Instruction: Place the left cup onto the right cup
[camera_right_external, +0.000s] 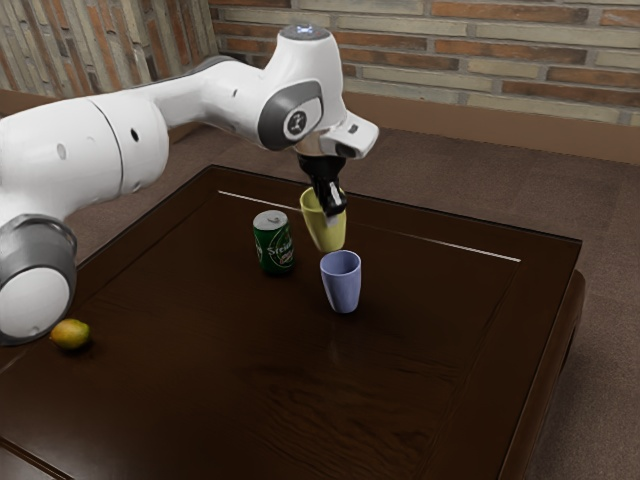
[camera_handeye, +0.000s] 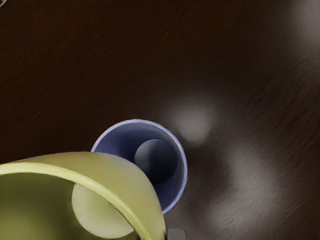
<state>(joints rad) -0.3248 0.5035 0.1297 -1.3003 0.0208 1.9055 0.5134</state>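
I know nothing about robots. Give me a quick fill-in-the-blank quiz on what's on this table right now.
1. The claw grips the held cup, whose colour is ___.
2. The can beside the cups is coloured ___.
3. The blue cup stands on the table with its mouth facing ___.
Missing words: yellow; green; up.
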